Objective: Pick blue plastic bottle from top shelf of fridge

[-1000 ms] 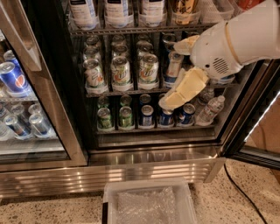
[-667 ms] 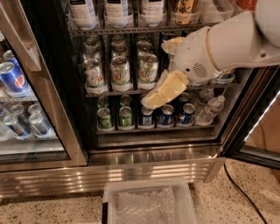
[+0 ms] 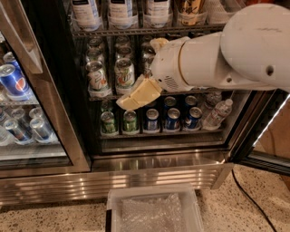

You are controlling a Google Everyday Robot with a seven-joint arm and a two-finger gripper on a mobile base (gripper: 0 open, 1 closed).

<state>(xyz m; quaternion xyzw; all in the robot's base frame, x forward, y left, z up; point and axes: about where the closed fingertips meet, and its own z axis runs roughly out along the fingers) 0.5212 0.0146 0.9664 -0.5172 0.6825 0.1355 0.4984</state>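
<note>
Barely begun: the gripper [image 3: 138,73], fingers [image 3: 136,95] spread and empty, hangs before the cans [image 3: 97,76], below the top shelf [image 3: 104,32] of the fridge [image 3: 158,159] where the blue plastic bottle [image 3: 120,10] stands untouched, so reach, grasp and withdrawal are all left

Close view down into fridge [image 3: 158,174], hand [image 3: 136,96] centred

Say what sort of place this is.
Likely a shop or canteen drinks corner: a glass-door fridge with racks of cans, and a second cooler beside it. The pincer hangs in front of the cans.
</note>
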